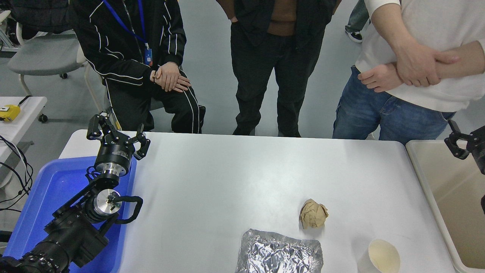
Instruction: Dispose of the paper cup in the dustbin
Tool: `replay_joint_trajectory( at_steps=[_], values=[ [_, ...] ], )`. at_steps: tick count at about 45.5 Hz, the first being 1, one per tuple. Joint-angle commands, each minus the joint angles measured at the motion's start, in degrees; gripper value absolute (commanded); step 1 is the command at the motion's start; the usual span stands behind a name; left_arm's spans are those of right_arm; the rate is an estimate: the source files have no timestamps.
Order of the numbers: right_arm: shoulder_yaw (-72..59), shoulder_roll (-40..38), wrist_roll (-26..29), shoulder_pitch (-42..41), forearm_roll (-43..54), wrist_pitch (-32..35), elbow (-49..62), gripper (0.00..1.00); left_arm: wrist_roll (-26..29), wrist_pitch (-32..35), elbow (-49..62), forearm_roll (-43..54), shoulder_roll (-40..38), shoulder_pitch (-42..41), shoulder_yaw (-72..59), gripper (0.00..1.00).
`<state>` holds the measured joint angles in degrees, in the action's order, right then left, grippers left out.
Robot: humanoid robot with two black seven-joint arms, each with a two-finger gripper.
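The paper cup (380,257) is white with a cream inside and stands near the table's front right edge. The beige dustbin (421,182) stands just off the table's right side, and only its left part shows. My right gripper (460,142) pokes in from the right edge above the dustbin's far corner, well behind the cup; only a bit of it shows. My left gripper (117,134) is parked at the lower left, open and empty, above the far end of the blue tray.
A crumpled brown paper ball (313,214) lies left of and behind the cup. A silver foil tray (279,253) lies at the front edge. A blue plastic tray (45,189) sits under the left arm. Three people are at the far side.
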<state>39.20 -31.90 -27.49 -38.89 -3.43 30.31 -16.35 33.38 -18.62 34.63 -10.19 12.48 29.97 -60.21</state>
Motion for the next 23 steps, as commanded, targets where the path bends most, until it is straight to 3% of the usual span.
replay_joint_trajectory(
  at_steps=[1, 23],
  values=[
    [-0.17, 0.09, 0.07, -0.14, 0.00, 0.10, 0.00, 0.99, -0.06, -0.01, 0.00, 0.00, 0.00, 0.00, 0.00, 1.00],
    [-0.96, -0.53, -0.02, 1.01, 0.18, 0.18, -0.18, 1.00, 0.02, -0.01, 0.00, 0.00, 0.00, 0.00, 0.00, 1.00]
  ],
)
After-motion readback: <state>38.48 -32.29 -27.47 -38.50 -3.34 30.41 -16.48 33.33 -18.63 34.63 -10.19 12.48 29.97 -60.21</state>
